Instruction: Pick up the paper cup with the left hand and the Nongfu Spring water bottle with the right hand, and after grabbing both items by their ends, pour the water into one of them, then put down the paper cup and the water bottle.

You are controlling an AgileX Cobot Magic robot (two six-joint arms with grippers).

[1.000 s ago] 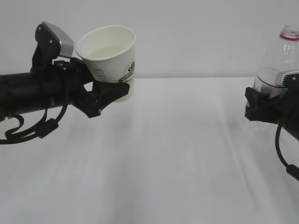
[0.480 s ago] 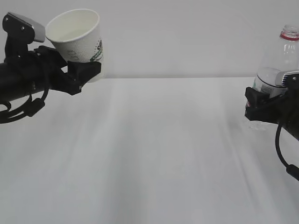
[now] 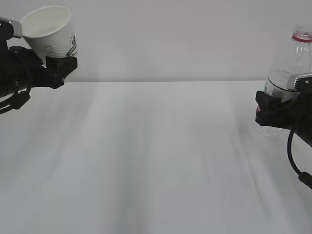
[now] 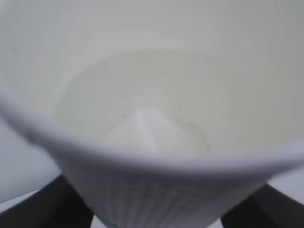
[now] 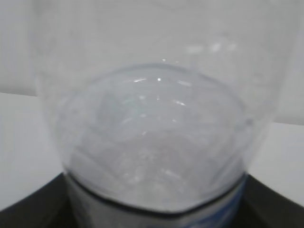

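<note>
The paper cup (image 3: 48,29) is up in the far left corner of the outside view, high above the white table (image 3: 156,156). The left hand (image 3: 57,66) holds it from below, with its black fingers (image 3: 61,64) pinching the lower part of the cup. The cup leans a little, so its open mouth faces up and to the left. You can see the dark green logo on its side.

In the left wrist view the cup (image 4: 152,118) fills almost the whole picture. Its inside is cream colored, and there is a pale shape at the bottom (too blurry to say if it is water). Two black fingers (image 4: 61,204) show at the bottom corners, one on each side of the cup.

The Nongfu Spring water bottle (image 3: 292,63) stands upright at the right edge of the outside view. It has a red ring at its neck and no cap. The right hand (image 3: 265,105) grips it around the middle, with the fingers pressed on the bottle's sides.

In the right wrist view the clear bottle (image 5: 152,133) is very close. Its see-through wall looks foggy, and I cannot tell how much water is inside.

The cup and the bottle are well apart, at opposite sides of the table.
</note>
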